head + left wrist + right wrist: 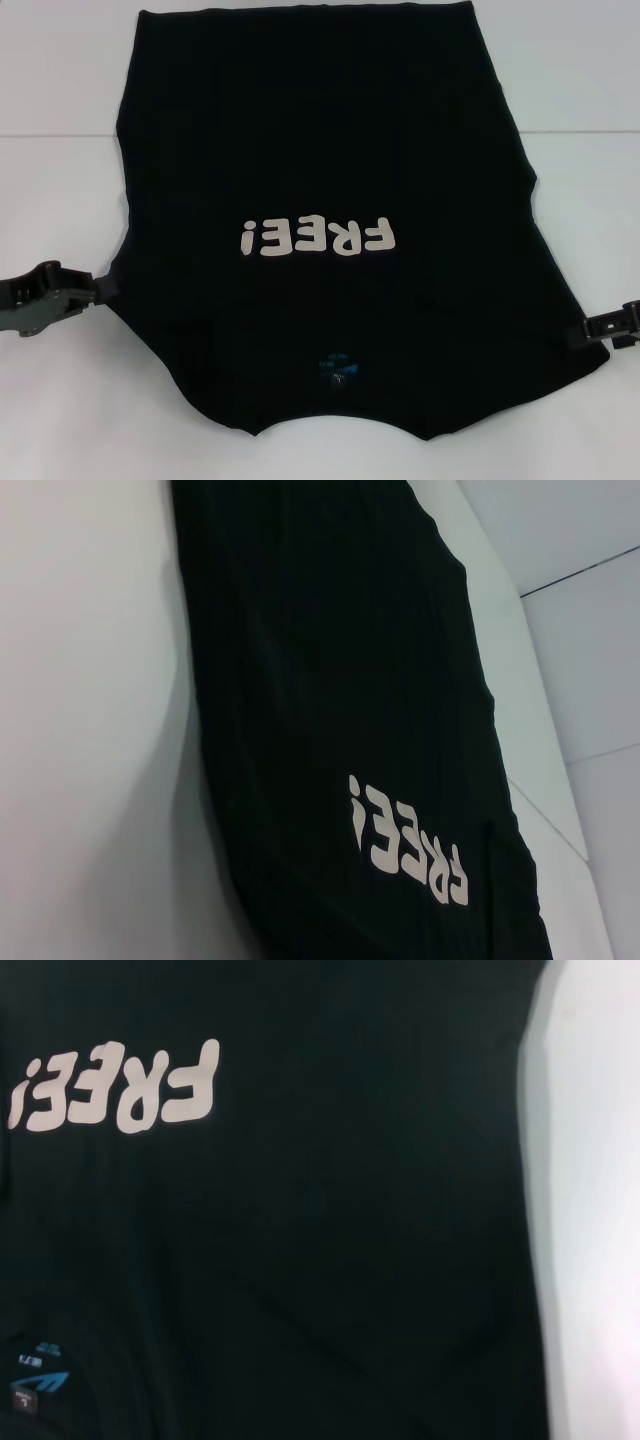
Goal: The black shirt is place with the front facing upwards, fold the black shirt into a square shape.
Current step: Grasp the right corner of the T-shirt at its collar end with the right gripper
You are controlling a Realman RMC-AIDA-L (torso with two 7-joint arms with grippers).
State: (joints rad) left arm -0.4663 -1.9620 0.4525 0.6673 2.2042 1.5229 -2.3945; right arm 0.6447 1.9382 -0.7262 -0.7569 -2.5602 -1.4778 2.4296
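The black shirt [320, 150] lies flat on the white table, front up, with its off-white "FREE!" lettering [312, 237] upside down to me and the blue neck label [338, 372] nearest me. My left gripper [97, 286] is at the shirt's left sleeve edge, where the cloth comes to a point, and looks shut on it. On the other side my right gripper [588, 331] meets the right sleeve edge with its jaws open. Both wrist views show only the shirt [330, 680] [300, 1240] and table, with no fingers.
The white table [60, 180] stretches bare to the left and right of the shirt. A thin seam line [50, 137] crosses the table behind the arms. The shirt's collar edge lies close to the table's near edge.
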